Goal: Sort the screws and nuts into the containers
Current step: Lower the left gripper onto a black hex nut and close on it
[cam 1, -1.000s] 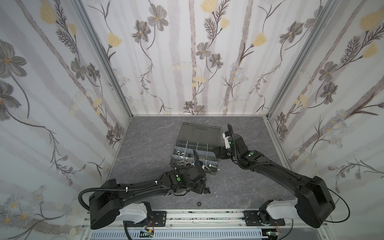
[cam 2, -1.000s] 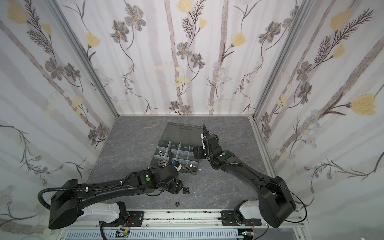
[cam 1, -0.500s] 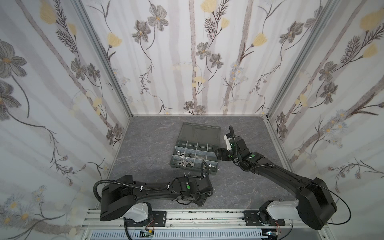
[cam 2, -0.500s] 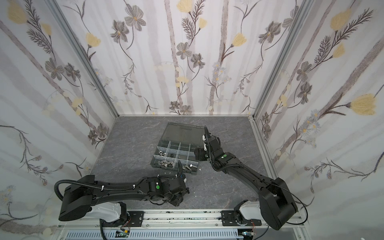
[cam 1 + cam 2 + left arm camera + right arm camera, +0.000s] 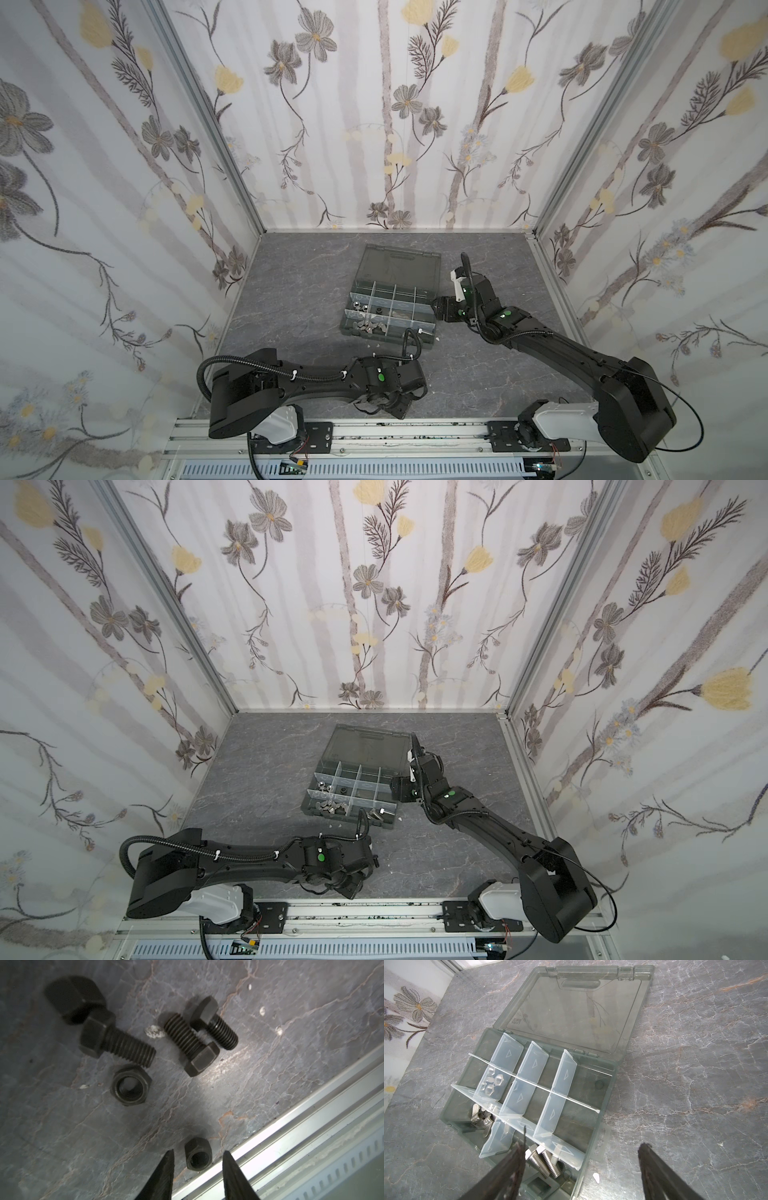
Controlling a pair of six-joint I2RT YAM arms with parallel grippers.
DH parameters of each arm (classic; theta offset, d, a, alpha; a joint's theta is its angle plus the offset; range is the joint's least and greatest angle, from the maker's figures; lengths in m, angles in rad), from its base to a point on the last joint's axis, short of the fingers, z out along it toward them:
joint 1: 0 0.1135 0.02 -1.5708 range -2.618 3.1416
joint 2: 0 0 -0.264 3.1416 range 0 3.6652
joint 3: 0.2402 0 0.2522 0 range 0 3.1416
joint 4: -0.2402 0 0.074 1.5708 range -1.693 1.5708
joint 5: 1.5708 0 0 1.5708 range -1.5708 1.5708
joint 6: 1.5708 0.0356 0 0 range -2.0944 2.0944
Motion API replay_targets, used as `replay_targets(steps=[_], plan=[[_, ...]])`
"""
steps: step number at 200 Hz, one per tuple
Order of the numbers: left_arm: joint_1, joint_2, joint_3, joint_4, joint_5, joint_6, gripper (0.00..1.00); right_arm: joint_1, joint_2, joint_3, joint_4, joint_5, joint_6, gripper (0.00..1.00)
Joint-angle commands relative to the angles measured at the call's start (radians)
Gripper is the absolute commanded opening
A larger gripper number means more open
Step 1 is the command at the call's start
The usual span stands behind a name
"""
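Note:
In the left wrist view my left gripper (image 5: 198, 1154) is open, with a black nut (image 5: 198, 1156) lying on the floor between its fingertips, a gap on each side. Further off lie a second black nut (image 5: 131, 1087) and three black screws (image 5: 118, 1045) (image 5: 193, 1043) (image 5: 218, 1026). In both top views the left wrist hides all of these. My right gripper (image 5: 583, 1145) is wide open and empty, straddling the side wall of the organiser box (image 5: 604, 1105) (image 5: 430, 328). Its containers hold silver screws (image 5: 542, 1161), silver hex nuts (image 5: 492, 1082) and wing nuts (image 5: 481, 1118).
An aluminium rail (image 5: 291, 1136) (image 5: 374, 432) runs along the floor's front edge, right beside the nut between my left fingers. The box's smoky lid (image 5: 399, 266) lies open flat towards the back. Patterned walls close three sides. White flecks (image 5: 153, 1031) dot the grey floor.
My left arm has moved a little nearer to the front edge, and its open jaws are now around the black nut. The right arm has barely moved.

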Motion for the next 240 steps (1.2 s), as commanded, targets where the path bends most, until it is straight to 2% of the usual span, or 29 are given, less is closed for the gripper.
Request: replay_targets(steps=[1, 96, 129, 179, 211, 240], plan=[[-0.004, 0.016, 0.008, -0.014, 0.002, -0.008, 0.41, 0.000, -0.006, -0.001, 0.035, -0.006, 0.002, 0.85], [-0.022, 0.080, 0.023, -0.023, 0.010, 0.007, 0.34, -0.001, -0.009, -0.007, 0.033, -0.005, 0.005, 0.85], [-0.022, 0.092, 0.020, -0.028, -0.018, 0.004, 0.29, -0.001, -0.009, -0.013, 0.034, -0.006, 0.005, 0.85], [-0.020, 0.087, 0.061, -0.030, -0.055, 0.015, 0.26, -0.003, -0.029, -0.023, 0.034, 0.002, 0.008, 0.85], [0.037, 0.011, 0.090, -0.038, -0.076, 0.030, 0.26, -0.005, -0.048, -0.028, 0.025, 0.009, 0.008, 0.85], [0.139, -0.070, 0.140, -0.036, -0.104, 0.082, 0.26, -0.010, -0.072, -0.031, 0.013, 0.017, 0.007, 0.85]])
